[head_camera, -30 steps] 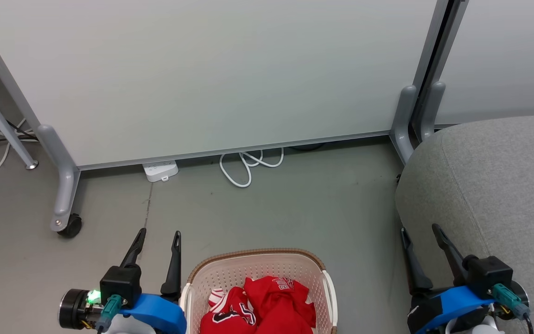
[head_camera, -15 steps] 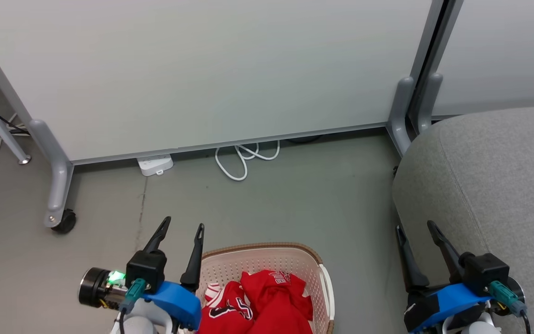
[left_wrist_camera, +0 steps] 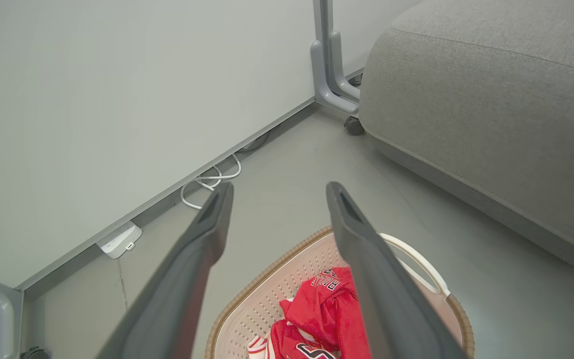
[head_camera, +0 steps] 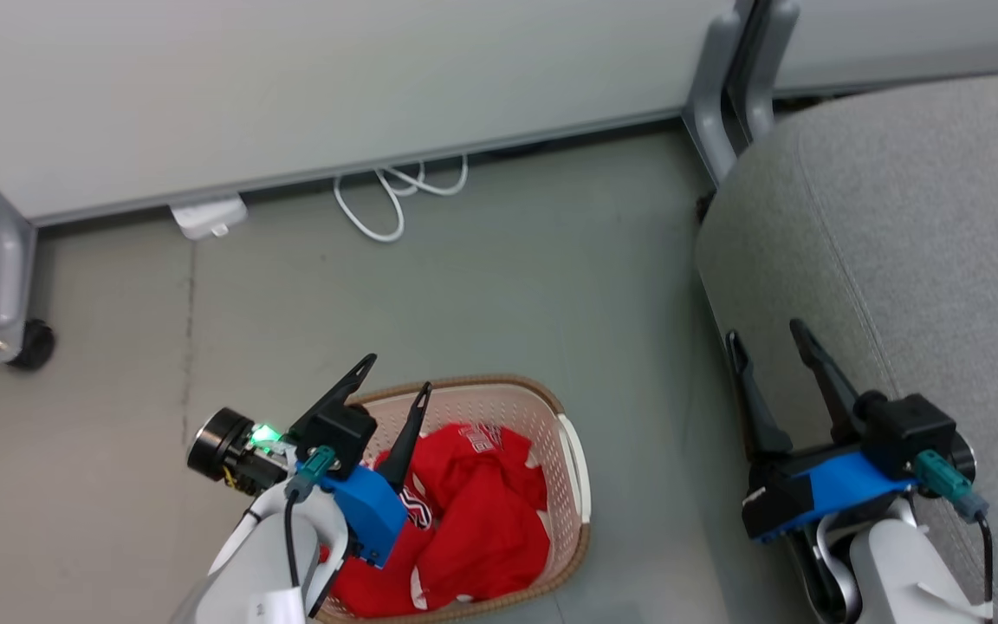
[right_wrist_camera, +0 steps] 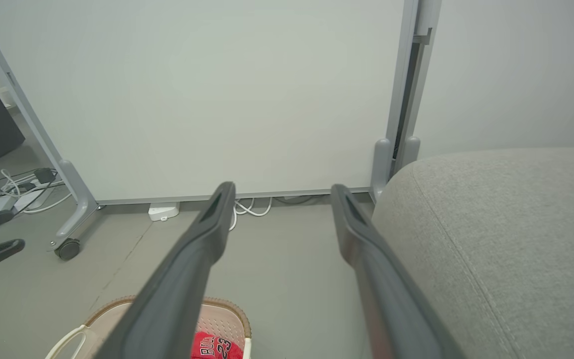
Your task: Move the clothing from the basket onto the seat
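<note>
The crumpled red jerseys (head_camera: 482,511) with white trim lie in the cream perforated plastic basket (head_camera: 499,407) on the floor (head_camera: 464,286), left of the large grey felt seat (head_camera: 923,217). The left gripper (head_camera: 397,373) has come from beside the basket to above its left rim, fingers spread, holding nothing. The right gripper (head_camera: 763,331) stays open beside the seat. The left arm (head_camera: 265,555) hides part of the jerseys.

You can read the white letters "BU" beside the number "23" on the red clothing (right_wrist_camera: 217,346) in the basket (right_wrist_camera: 222,321), seen from the right wrist view.
</note>
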`<state>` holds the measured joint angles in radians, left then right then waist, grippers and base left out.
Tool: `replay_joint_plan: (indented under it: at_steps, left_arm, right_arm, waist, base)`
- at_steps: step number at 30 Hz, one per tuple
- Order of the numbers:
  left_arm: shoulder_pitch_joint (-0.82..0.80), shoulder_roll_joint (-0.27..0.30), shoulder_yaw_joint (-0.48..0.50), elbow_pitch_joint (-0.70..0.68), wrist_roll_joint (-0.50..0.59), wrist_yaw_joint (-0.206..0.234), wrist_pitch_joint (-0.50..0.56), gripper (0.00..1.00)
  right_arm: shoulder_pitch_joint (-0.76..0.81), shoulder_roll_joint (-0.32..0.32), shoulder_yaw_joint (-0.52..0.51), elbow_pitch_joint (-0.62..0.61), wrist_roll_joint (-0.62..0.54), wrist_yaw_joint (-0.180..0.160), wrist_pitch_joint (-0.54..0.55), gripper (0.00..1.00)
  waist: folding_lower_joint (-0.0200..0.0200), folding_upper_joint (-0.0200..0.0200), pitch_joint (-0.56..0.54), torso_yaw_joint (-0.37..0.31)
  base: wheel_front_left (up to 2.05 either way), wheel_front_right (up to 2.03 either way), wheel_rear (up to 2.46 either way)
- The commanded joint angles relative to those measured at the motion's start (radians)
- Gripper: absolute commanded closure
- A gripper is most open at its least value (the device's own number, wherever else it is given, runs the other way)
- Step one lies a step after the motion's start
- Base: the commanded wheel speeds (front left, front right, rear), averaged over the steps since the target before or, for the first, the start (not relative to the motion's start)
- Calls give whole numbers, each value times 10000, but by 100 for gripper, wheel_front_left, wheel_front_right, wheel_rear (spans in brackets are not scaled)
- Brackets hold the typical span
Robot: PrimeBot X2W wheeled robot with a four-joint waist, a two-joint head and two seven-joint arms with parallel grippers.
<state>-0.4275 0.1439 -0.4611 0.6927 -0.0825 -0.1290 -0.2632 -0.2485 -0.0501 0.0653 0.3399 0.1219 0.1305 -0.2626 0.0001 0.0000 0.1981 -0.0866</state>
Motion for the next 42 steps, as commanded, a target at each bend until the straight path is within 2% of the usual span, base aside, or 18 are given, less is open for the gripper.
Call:
replay_joint_plan:
  at_steps: [1, 18, 30, 35, 42]
  left_arm:
    - [-263, 84, -132, 100, -75, -21, -25, 0]
    - [-2797, 724, -4646, 2807, -1848, -19, -25, 0]
    - [-4213, 950, -7313, 4121, -3437, -20, 189, 0]
    - [-4673, 1108, -7925, 4249, -4014, -20, 583, 0]
    - [-5121, 1383, -8175, 4240, -4409, -20, 1442, 0]
  right_arm:
    - [-201, -2, 12, -43, -28, 5, -34, 0]
    - [-1676, 0, 286, -693, 72, 5, -34, 0]
    - [-2545, 0, 518, -1211, 100, 5, -34, 0]
    - [-2717, 0, 505, -1431, 50, 5, -34, 0]
    - [-2918, 0, 548, -1678, 122, 5, -34, 0]
  waist:
    - [-1, 0, 598, -355]
    - [-1, 0, 3377, -1226]
    - [-1, 0, 5230, -1564]
    - [-1, 0, 5875, -1683]
    - [-1, 0, 6706, -1834]
  base:
    - [0, 0, 0]
    - [0, 0, 0]
    - [0, 0, 0]
    - [0, 0, 0]
    - [0, 0, 0]
